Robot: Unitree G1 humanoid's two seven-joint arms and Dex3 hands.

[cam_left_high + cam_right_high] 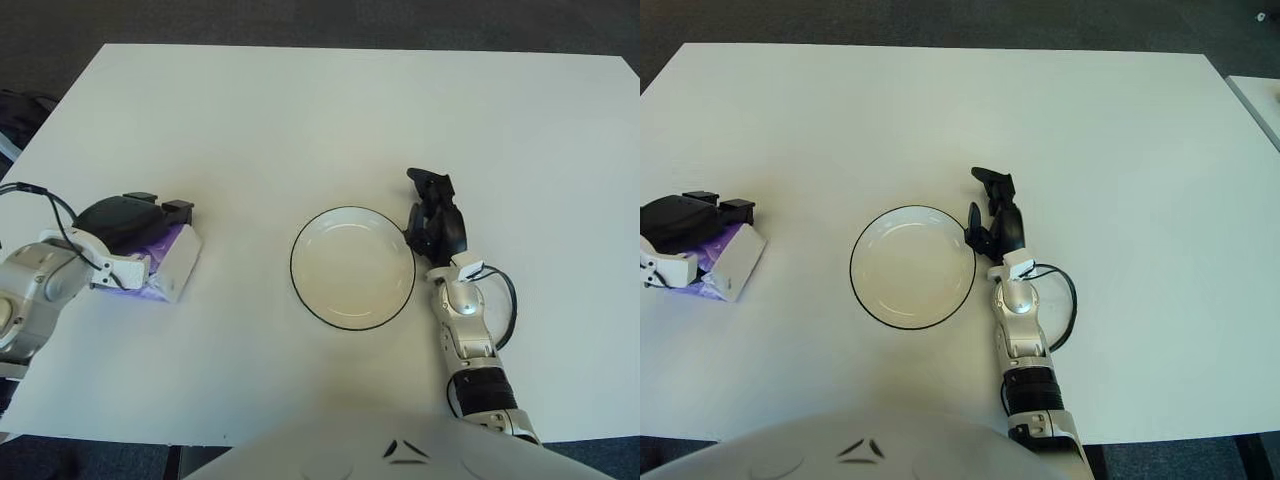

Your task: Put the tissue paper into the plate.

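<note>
A purple and white tissue pack (170, 258) is at the table's left side, with my left hand (130, 226) curled over its top and shut on it. The pack looks tilted, its white end toward the plate. The white plate (352, 267) with a thin black rim sits near the table's middle and holds nothing. My right hand (434, 215) shows just beside the plate's right rim, dark fingers relaxed and holding nothing. In the right eye view the tissue pack (728, 258) is at the far left and the plate (913, 266) is left of centre.
The white table (330, 110) stretches wide behind the plate, with dark floor beyond its edges. A black cable loops beside my right forearm (468, 335). My own white torso shows at the bottom edge.
</note>
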